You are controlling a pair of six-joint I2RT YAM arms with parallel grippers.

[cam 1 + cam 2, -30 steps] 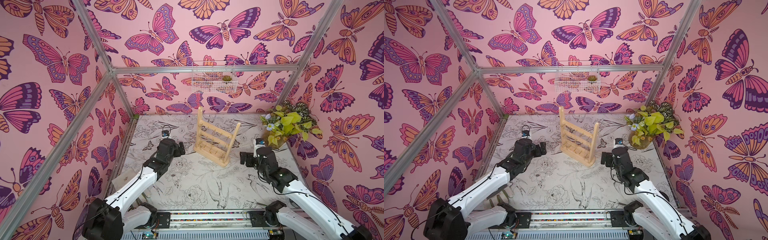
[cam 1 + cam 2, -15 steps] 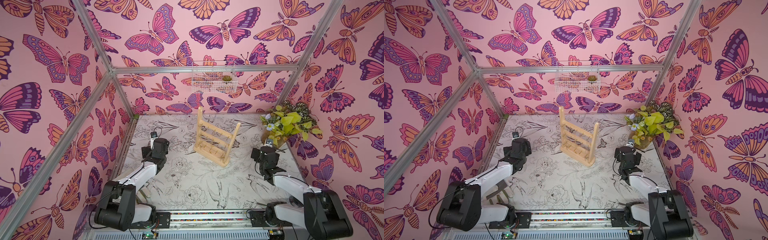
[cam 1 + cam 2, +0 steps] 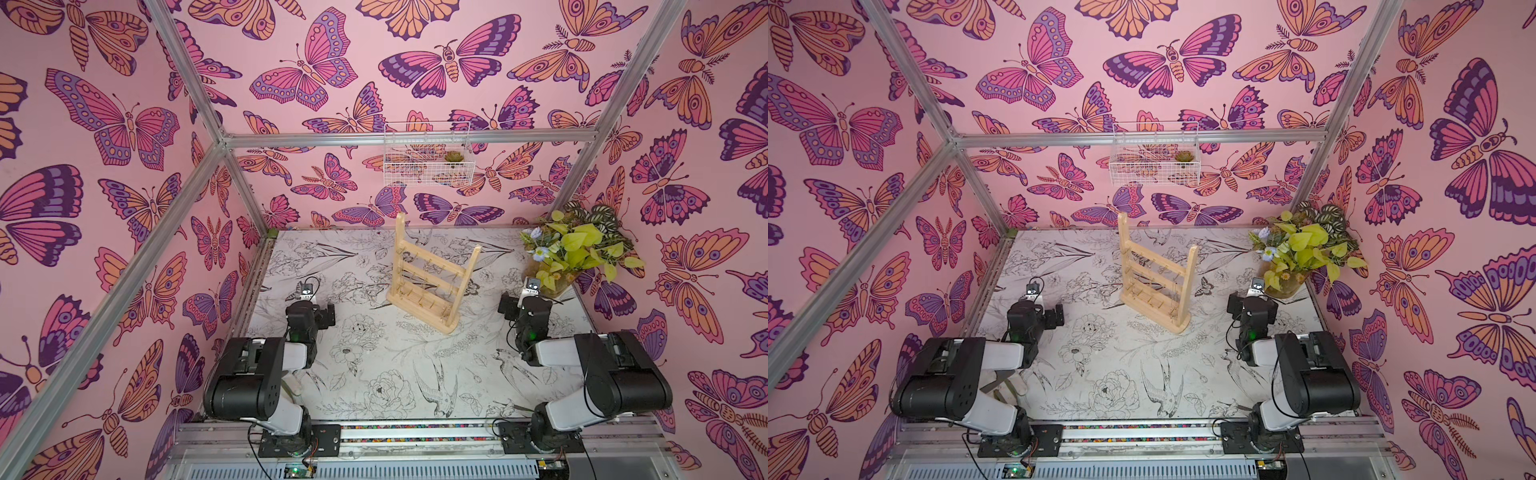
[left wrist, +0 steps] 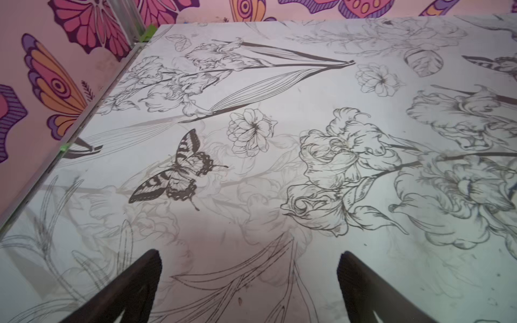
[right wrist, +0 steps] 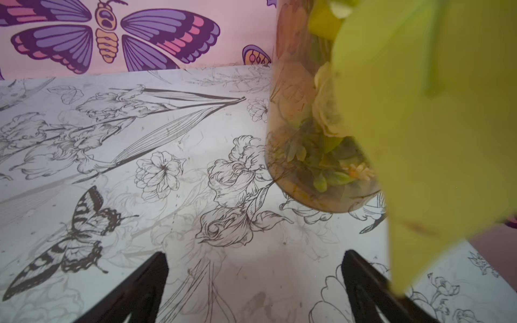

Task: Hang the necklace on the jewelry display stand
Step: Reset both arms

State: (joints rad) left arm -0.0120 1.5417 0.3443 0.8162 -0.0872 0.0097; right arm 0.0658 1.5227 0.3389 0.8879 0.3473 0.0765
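Note:
The jewelry display stand (image 3: pixel 430 282) (image 3: pixel 1156 284), a pale wooden rack with rows of small gold hooks, stands upright on the table's middle in both top views. The necklace is too fine to make out for certain among the hooks. My left gripper (image 3: pixel 312 312) (image 3: pixel 1036 316) sits low over the table's left side, well short of the stand. In the left wrist view it (image 4: pixel 250 253) is open over bare printed tabletop. My right gripper (image 3: pixel 524 306) (image 3: pixel 1252 306) rests at the right side, next to the vase. It (image 5: pixel 256 252) is open too, with nothing between its fingers.
A glass vase (image 5: pixel 307 125) of leafy stems (image 3: pixel 577 249) stands at the back right, and a yellow leaf (image 5: pixel 433 139) hangs right in front of the right wrist camera. A white wire basket (image 3: pixel 426 160) hangs on the back wall. Both arms are folded near the front rail (image 3: pixel 415 432).
Both arms have pulled back from beside the stand and folded towards the table's front edge. Both grippers stayed open. The stand has not moved.

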